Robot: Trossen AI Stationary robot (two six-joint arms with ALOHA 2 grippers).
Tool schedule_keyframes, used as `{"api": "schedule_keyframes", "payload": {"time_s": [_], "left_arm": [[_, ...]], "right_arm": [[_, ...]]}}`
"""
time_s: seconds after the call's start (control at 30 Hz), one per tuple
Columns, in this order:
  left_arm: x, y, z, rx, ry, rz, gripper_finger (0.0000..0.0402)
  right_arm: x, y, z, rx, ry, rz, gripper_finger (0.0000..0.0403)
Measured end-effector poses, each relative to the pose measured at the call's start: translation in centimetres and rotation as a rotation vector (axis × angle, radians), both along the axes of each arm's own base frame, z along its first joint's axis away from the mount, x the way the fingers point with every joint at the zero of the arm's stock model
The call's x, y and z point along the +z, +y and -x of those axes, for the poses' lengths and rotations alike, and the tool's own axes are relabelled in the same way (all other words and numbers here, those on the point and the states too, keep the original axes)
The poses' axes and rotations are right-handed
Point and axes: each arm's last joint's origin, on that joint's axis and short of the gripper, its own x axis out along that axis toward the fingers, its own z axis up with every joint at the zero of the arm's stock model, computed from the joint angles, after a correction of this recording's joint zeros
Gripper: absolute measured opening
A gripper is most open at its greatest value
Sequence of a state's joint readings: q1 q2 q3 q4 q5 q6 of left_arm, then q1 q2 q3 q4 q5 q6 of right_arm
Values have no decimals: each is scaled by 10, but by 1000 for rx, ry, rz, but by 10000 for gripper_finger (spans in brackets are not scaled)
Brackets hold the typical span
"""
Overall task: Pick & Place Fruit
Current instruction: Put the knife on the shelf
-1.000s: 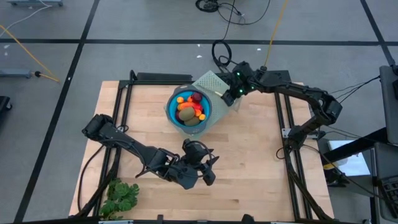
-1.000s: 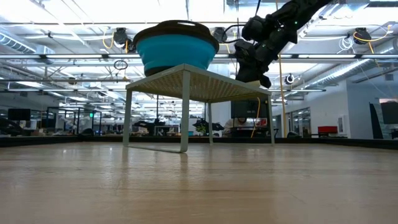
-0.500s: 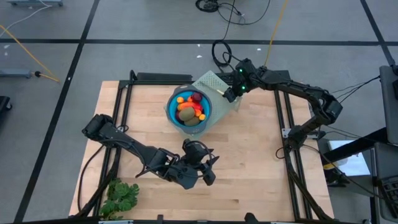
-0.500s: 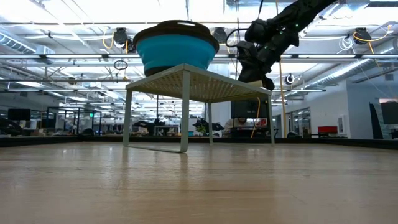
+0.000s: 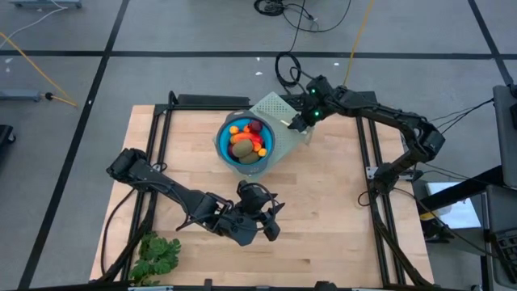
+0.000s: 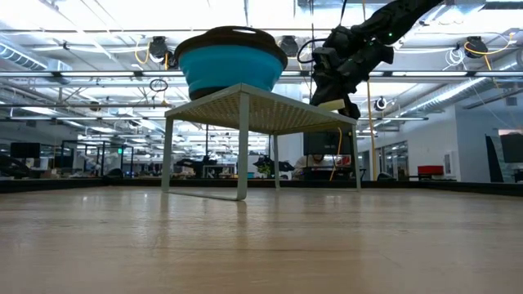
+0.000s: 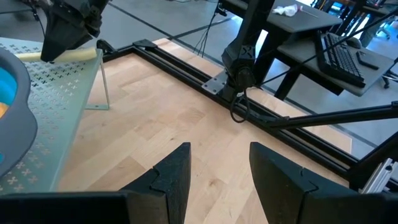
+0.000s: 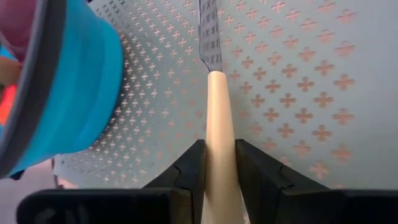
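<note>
The fruit sits heaped in a blue bowl on a perforated white stand: orange, dark red and brown-green pieces. The right gripper hovers over the stand beside the bowl, jaws clamped on the pale cream handle of a knife-like tool. The left gripper waits low over the tabletop, jaws apart and empty

L end effector: two dark fingers apart, nothing btwn them, over bare wood table. Near it stands a pale perforated rack w/ cross-shaped holes and a thin leg; blue bowl sits on it, only partly in view. R end effector hangs over the rack's far edge, clamped on the cream handle of a knife-like tool. Black frame rails along table edge; R arm's base mounted there. Beyond: desk w/ keyboard.
</note>
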State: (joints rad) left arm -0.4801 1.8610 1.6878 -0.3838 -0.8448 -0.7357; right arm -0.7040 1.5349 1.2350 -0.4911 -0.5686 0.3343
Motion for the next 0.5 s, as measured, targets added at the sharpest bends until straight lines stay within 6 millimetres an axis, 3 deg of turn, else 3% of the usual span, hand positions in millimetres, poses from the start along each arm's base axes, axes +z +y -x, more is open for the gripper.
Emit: {"api": "schedule_keyframes", "payload": {"time_s": [0.5], "left_arm": [[0,0,0,-13,0,9,161]], "right_arm": [[0,-1,1,-12,9,16,78]]}}
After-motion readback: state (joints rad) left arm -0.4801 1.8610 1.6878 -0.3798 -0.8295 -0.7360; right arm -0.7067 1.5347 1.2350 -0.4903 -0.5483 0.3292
